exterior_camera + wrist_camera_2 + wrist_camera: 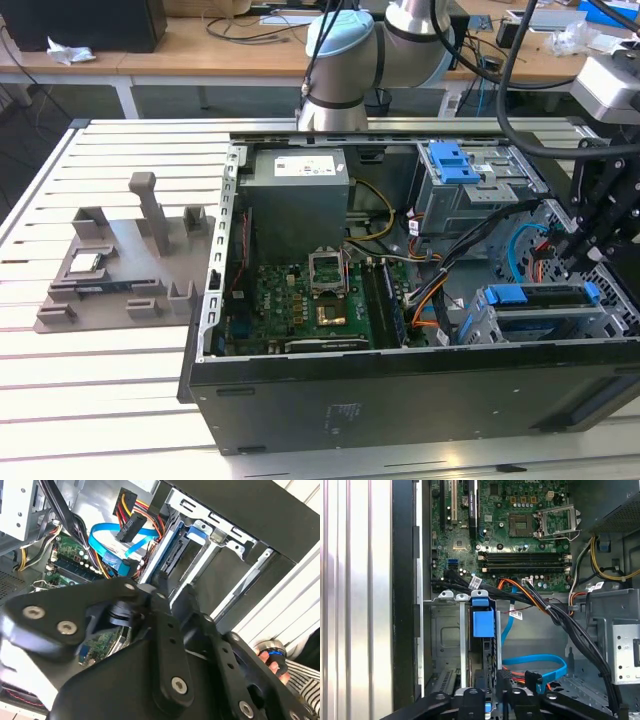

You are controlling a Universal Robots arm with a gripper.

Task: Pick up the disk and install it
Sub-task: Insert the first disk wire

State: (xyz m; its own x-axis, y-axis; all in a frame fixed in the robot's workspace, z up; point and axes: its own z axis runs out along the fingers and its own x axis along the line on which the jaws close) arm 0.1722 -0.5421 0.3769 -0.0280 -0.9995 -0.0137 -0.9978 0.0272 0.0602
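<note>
Status: open computer case lies on its side on the slatted table.

The disk sits on edge in the drive cage at the case's near corner, on the exterior view's right. Its blue rail faces up. It lies roughly level with the cage top, though we can't tell if it's fully seated.

In the first wrist view the disk's blue end tab points toward the motherboard, between the cage's metal uprights. In the second wrist view the disk's blue rail and connector edge show inside the cage, past the black linkage.

The gripper hangs right over the end of the disk farthest from the motherboard. In the first wrist view the gripper lines up with the disk's long axis, very close to that end. We can't tell whether the jaws are open, closed or gripping it, and contact isn't clear either.

A blue flat cable loops beside the cage, next to an orange and black wire bundle.

The power supply sits at the far side of the case, with a second bay with a blue latch beside it.

The grey fixture tray is on the table at the exterior view's left, right beside the case, with a small square chip on it.

A striped sleeve shows outside the case wall in the second wrist view.
</note>
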